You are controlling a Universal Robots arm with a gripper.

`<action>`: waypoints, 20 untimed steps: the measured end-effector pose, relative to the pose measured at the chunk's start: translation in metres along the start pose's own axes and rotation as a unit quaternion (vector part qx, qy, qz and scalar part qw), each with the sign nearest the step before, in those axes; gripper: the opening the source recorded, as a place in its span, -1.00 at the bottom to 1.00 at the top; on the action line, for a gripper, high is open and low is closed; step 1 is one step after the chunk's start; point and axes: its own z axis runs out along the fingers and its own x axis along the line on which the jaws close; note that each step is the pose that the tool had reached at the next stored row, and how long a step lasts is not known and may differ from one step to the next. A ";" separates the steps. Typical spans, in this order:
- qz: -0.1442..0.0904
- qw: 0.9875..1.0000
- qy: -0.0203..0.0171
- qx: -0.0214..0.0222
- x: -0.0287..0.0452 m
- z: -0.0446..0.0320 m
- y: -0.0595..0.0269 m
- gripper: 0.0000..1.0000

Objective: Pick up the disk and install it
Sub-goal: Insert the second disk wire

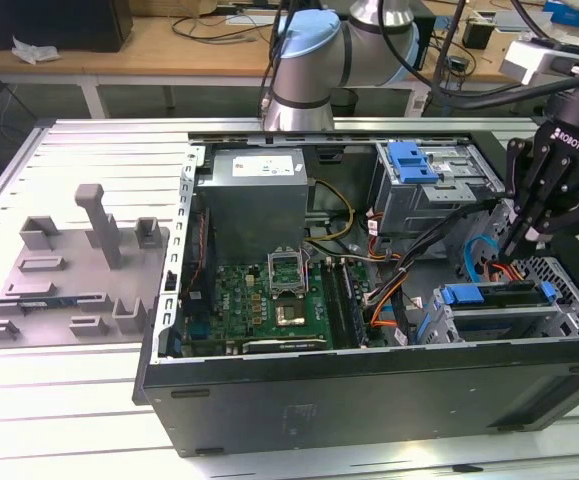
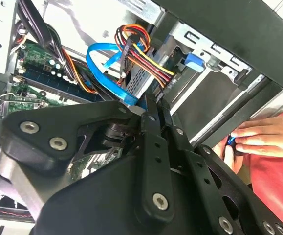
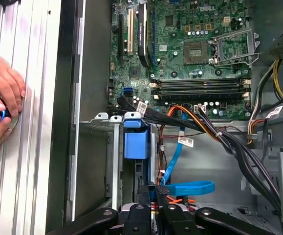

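Behind the work you see a wooden bench [image 1: 169, 45] with loose cables on it. In front of it stands a metal table [image 1: 69, 400] with long grooves. On this table lies an open computer case [image 1: 369, 390], and beside it, toward the exterior view's left, a grey tray [image 1: 69, 270] with upright posts.

The disk [image 1: 494, 296] stands on its edge in a silver cage [image 1: 554, 320], in the corner of the case at the exterior view's right. You see mostly its blue plastic bracket and a dark strip along its upper edge; the flat side with the label is hidden. In the first wrist view the blue bracket [image 3: 135, 139] sits between the silver walls of the cage, near the green main board [image 3: 190, 44].

The gripper [image 1: 517, 245] hangs just above the disk, among orange and blue cables [image 1: 479, 255]. In the second wrist view its fingers [image 2: 153, 147] stand narrow, almost together. You cannot tell from the pictures if they touch the disk.

A person's hands [image 3: 2, 98] rest on the table just outside the case wall, around a small blue thing.
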 end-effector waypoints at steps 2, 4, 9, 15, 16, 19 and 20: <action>0.001 1.000 -0.001 0.005 0.0044 0.0009 0.0006 -0.68; 0.001 1.000 -0.005 0.010 0.0068 0.0014 0.0008 -0.68; 0.001 1.000 -0.022 0.019 0.0118 0.0029 0.0038 -0.68; 0.000 0.999 -0.030 0.019 0.0222 0.0060 0.0065 -0.68; 0.000 0.999 -0.031 0.019 0.0226 0.0062 0.0065 -0.68; -0.001 0.999 -0.032 0.019 0.0230 0.0064 0.0065 -0.68; -0.001 0.999 -0.032 0.019 0.0230 0.0065 0.0065 -0.68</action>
